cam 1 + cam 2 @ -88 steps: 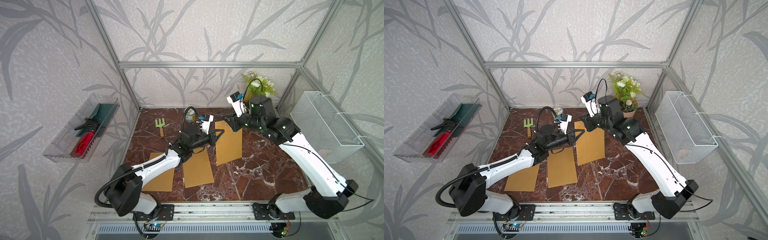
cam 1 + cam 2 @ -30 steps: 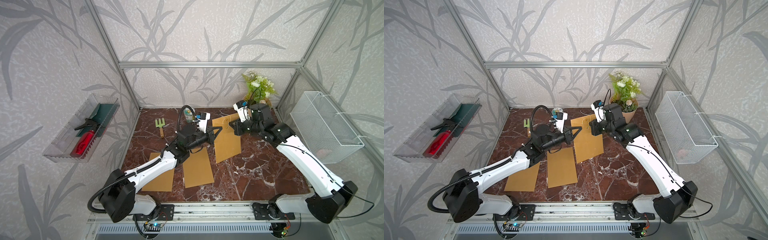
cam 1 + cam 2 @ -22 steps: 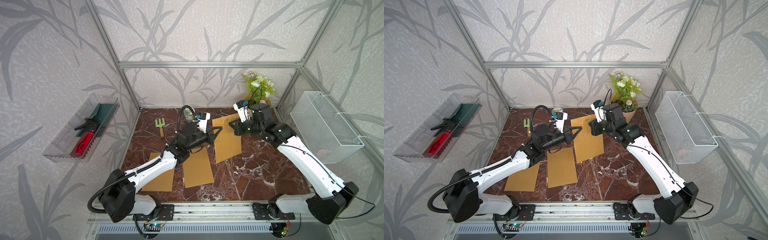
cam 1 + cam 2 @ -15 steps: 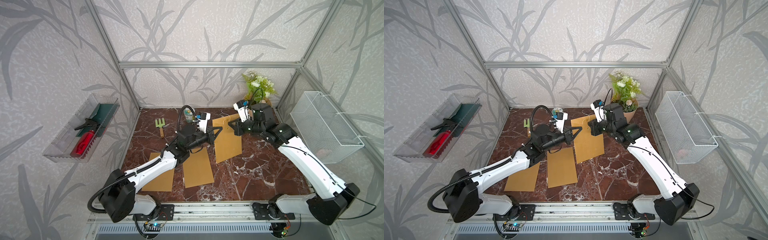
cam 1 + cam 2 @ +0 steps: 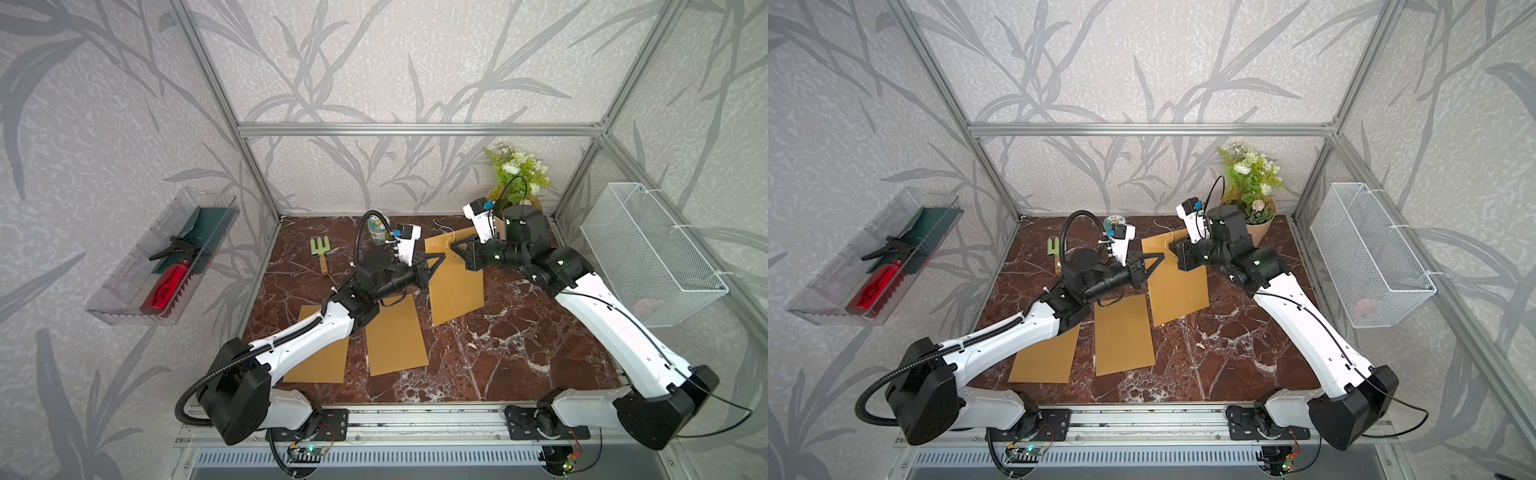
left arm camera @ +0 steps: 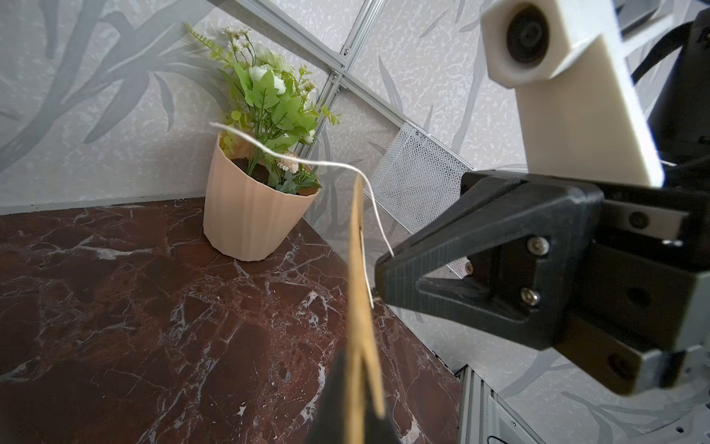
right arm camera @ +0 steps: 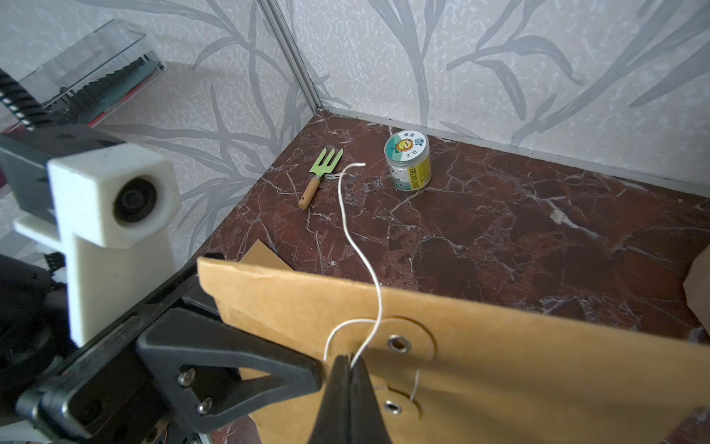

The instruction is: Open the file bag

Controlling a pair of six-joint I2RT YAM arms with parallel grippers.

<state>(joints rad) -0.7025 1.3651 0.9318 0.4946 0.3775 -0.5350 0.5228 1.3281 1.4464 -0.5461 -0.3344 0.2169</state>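
Observation:
The file bag (image 5: 455, 286) (image 5: 1177, 291) is a brown paper envelope, its far end raised off the marble table. My left gripper (image 5: 439, 258) (image 5: 1158, 254) (image 6: 355, 403) is shut on the bag's left top edge (image 6: 359, 307). The bag has two round clasps (image 7: 399, 342), and a white string (image 7: 361, 253) (image 6: 307, 161) runs up from them with its end hanging free. My right gripper (image 5: 455, 248) (image 5: 1173, 249) (image 7: 349, 363) is shut on that string just beside the upper clasp. The left gripper's black fingers (image 7: 230, 357) show next to it.
Two more brown envelopes (image 5: 397, 332) (image 5: 320, 357) lie flat near the table's front. A green garden fork (image 5: 320, 249) and a small jar (image 5: 378, 232) sit at the back left, a potted plant (image 5: 515, 178) at the back right. A wire basket (image 5: 648, 253) hangs on the right wall, a clear shelf (image 5: 166, 257) on the left.
Over three seconds my right arm came down and its wrist turned over the bag's top. In the last second it edged slightly left with the string. The left arm barely moved.

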